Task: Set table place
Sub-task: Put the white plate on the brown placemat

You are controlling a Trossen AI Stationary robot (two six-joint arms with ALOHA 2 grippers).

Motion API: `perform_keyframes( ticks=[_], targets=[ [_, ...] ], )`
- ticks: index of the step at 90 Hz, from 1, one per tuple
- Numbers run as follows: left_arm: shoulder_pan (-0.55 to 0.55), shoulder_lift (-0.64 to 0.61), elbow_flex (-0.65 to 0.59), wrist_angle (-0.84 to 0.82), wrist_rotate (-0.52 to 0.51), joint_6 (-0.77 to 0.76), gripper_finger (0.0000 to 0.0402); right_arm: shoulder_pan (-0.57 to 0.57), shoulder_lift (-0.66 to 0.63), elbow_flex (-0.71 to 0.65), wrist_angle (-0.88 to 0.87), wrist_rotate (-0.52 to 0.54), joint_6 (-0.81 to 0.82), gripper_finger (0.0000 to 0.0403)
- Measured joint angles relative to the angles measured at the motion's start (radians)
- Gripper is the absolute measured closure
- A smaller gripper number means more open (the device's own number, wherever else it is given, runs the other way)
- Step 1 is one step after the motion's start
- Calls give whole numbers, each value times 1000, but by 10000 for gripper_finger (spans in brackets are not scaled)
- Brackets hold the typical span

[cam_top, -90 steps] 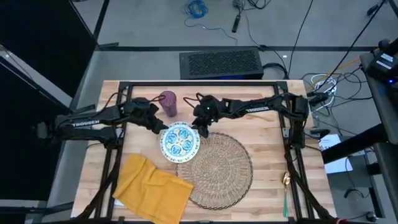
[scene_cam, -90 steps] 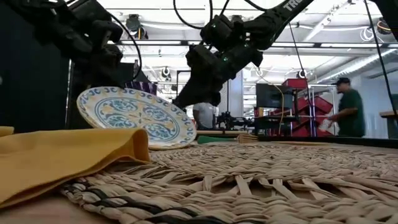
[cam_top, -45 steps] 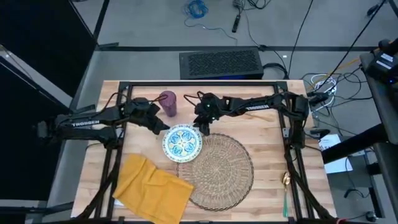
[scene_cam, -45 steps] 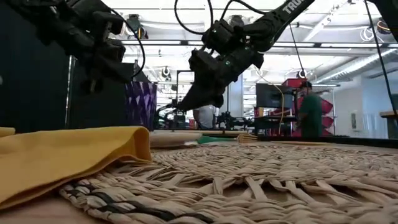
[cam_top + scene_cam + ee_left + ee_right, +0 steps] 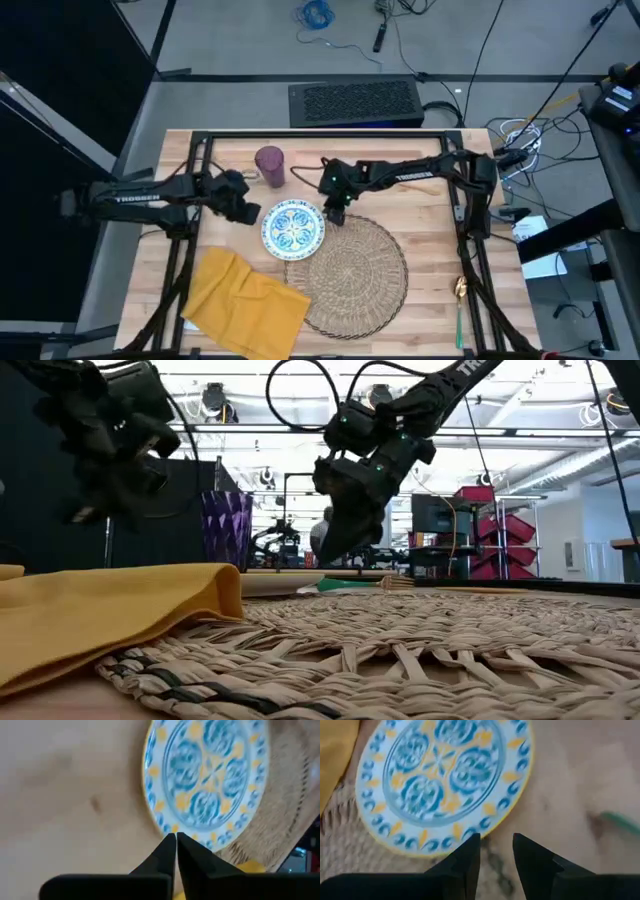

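Observation:
The blue-and-yellow patterned plate (image 5: 293, 228) lies flat, its right part on the far left edge of the round woven mat (image 5: 348, 275) and its left part on the table (image 5: 420, 215). My left gripper (image 5: 250, 212) hangs just left of the plate, shut and holding nothing (image 5: 175, 838). My right gripper (image 5: 337, 212) hovers open at the plate's far right rim, its fingers (image 5: 465, 855) clear of it. The purple tumbler (image 5: 270, 165) stands behind the plate. A yellow napkin (image 5: 245, 295) lies at the near left. The teal-handled spoon (image 5: 459, 310) lies near the right edge.
The table's black frame bars (image 5: 320, 137) run along the far side and down both sides. In the low view the napkin (image 5: 110, 610) and the mat (image 5: 400, 650) fill the foreground. Bare wood shows to the right of the mat.
The plate, tilted with its left rim up a second ago, has dropped flat onto the mat's edge and the table. My left gripper has drawn back slightly from the plate. My right gripper has shifted slightly right and nearer.

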Motion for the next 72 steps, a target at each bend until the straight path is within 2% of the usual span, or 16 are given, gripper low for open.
perform_keyframes(
  ticks=[18, 29, 52, 61, 72],
  targets=[
    [-31, 14, 0, 71, -4, -100, 401, 33, -60, 0, -79, 6, -7, 300],
    [-38, 48, 0, 71, -7, -108, 398, 55, -100, 0, -105, 5, -7, 300],
    [-98, 196, -1, 166, 14, -101, 338, 100, -129, 0, -116, 5, -36, 303],
    [-95, 232, -1, 147, 15, -62, 320, 112, -121, 1, -84, 2, -49, 328],
    [-96, 238, -2, 156, -21, -47, 315, 118, -104, 1, -56, -4, -72, 389]
  ],
)
